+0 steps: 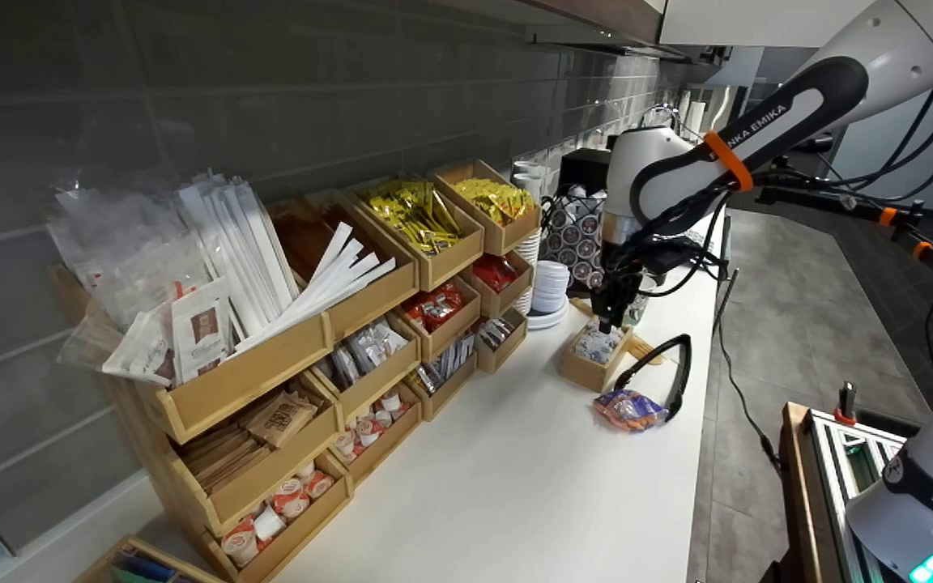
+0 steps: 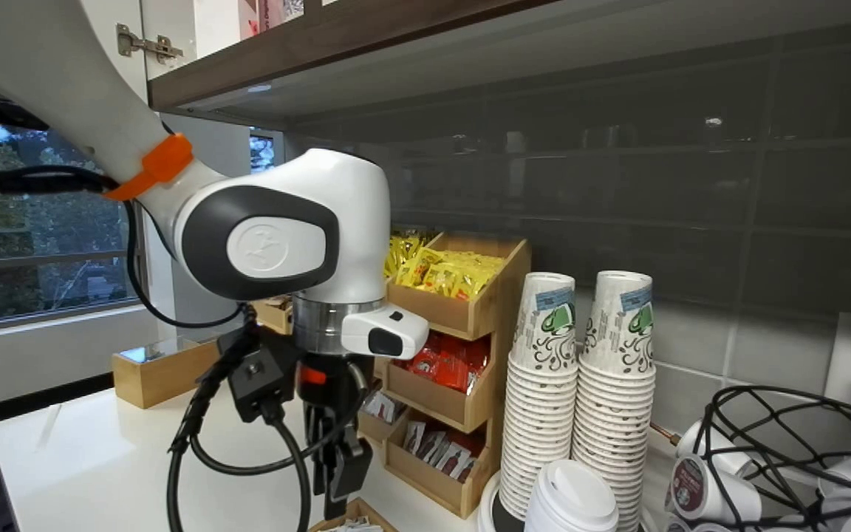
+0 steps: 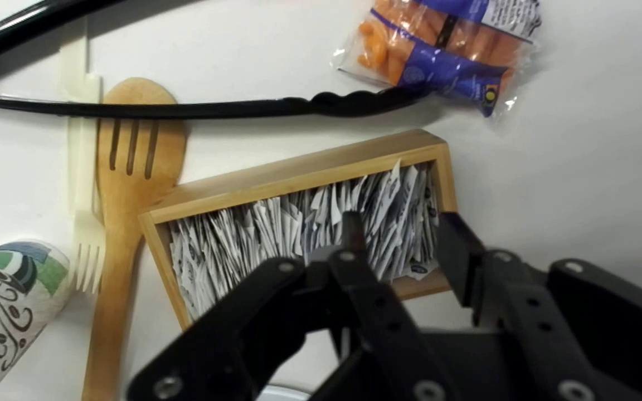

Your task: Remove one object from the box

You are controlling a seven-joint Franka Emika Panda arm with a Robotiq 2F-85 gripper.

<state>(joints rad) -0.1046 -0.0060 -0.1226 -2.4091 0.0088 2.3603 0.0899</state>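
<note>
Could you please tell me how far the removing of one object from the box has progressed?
Looks done: the tool is placed over the box, its jaws apart above the paper packets. In hand: the grasp, apparently; no packet is visibly pinched, and whether the tool touches any is unclear. Left: most likely, close on one packet and lift it out.

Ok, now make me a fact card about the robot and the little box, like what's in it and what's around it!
Box: small, tan, open on top, standing on the white counter
White packets: packed into the box
Gripper: open, over one end of the box; can't tell if it touches the packets
Holding: nothing that I can see
Close by: wooden slotted spoon, white fork, black V-shaped thing, carrot bag
By the wall: tiered wooden rack
</note>
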